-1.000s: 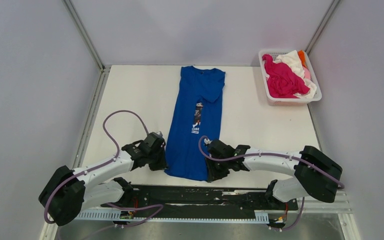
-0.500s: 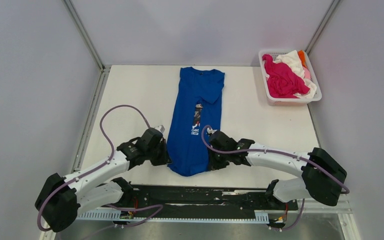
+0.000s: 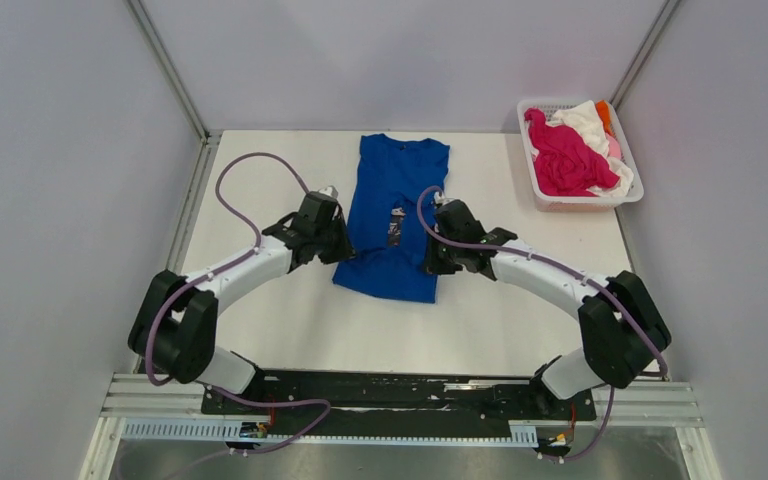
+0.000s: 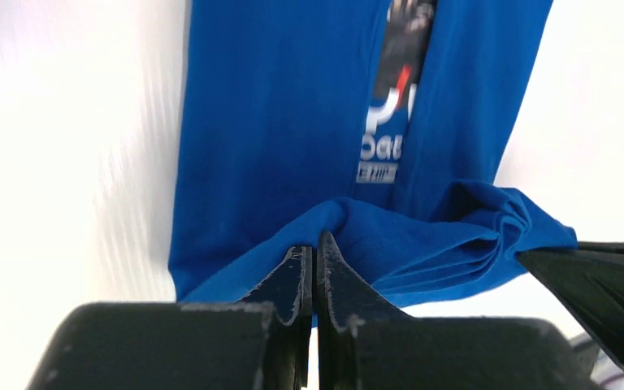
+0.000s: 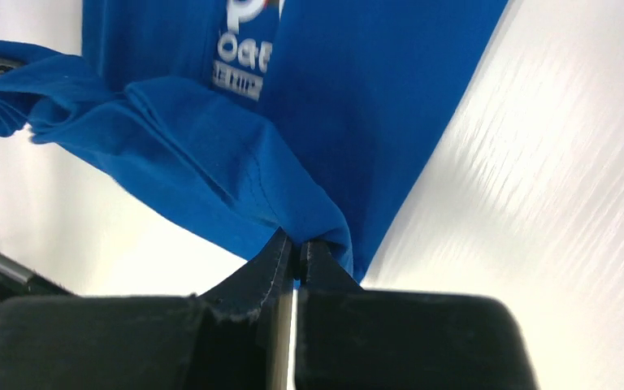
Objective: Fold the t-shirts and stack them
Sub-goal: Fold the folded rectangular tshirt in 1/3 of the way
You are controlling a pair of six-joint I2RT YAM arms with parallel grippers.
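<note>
The royal blue t-shirt (image 3: 392,215) lies on the table (image 3: 280,330) from the centre toward 12 o'clock, already narrowed lengthwise. Its near hem is lifted and doubled over toward the chest print (image 3: 396,224).

The left pincer (image 4: 314,244) is closed tight on the hem corner at the shirt's 9 o'clock edge. The right pincer (image 5: 296,240) is clamped on the corner at the 3 o'clock edge. Each bite looks thin, just the cloth's edge between the jaws.

**Slipping.** With so little cloth held, a quick pull toward 12 o'clock could draw a corner out, and that side would drop short of the collar.

**Skew.** If one arm travels faster or further than the other, the hem will land at a slant and the fold line at 6 o'clock will run crooked.

**Bunching.** The left wrist view shows the hem gathered in pleats near the right pincer. If it is laid down slack, those pleats would probably be pressed into the fold, so the arms should hold the hem taut between them.

**Dragging.** If the hem is carried too low, it could rub the layer underneath, push it toward 12 o'clock and open the side folds.

The magenta t-shirt (image 3: 565,160) and white t-shirt (image 3: 588,120) wait in the basket (image 3: 580,203) at 2 o'clock, well apart from both arms.
</note>
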